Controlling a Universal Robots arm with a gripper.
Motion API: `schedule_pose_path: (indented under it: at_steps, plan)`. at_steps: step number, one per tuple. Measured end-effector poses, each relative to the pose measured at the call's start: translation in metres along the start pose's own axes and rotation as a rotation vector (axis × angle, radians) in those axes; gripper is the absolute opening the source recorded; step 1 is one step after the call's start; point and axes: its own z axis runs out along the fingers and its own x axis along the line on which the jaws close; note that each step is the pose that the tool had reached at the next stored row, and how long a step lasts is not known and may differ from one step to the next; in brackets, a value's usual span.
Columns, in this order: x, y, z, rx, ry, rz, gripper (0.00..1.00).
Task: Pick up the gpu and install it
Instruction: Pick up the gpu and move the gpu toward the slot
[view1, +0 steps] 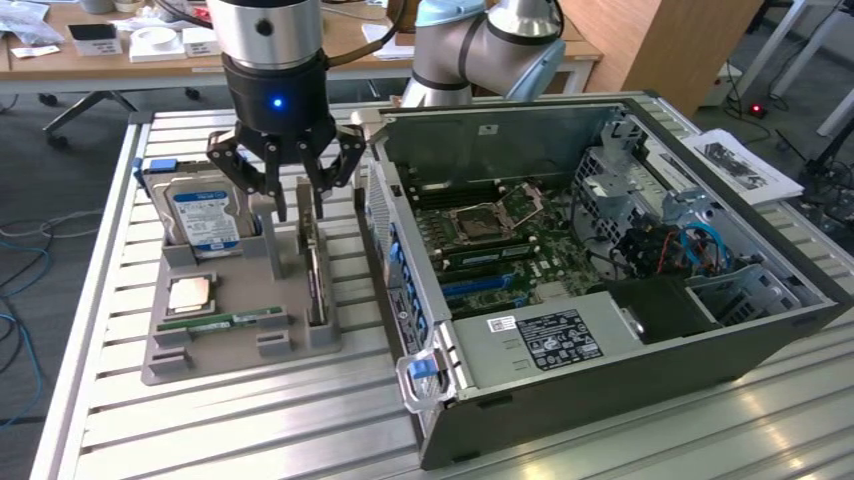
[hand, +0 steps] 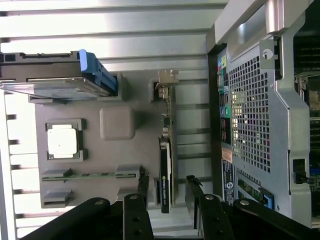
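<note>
Got the black multi-link gripper (view1: 296, 200) hanging right over the thin flat gpu card (view1: 318, 280), fingers (hand: 192, 187) spread, one on either side and not touching it as far as I can tell. The card stands on edge in a slot of the grey plastic parts tray (view1: 220, 360), just beside the open dark tower case (view1: 601, 400). For this grab I'd keep the card dead centre and the wrist square, so both pads land together and nothing tips. Edge-on it's dark, with a small green logo.
</note>
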Motion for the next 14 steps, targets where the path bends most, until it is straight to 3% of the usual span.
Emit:
schedule_pose_path:
  at_steps: [14]
  plan:
    - [0.0,-0.0006,0.0112,0.0,0.0001,0.0,0.43]
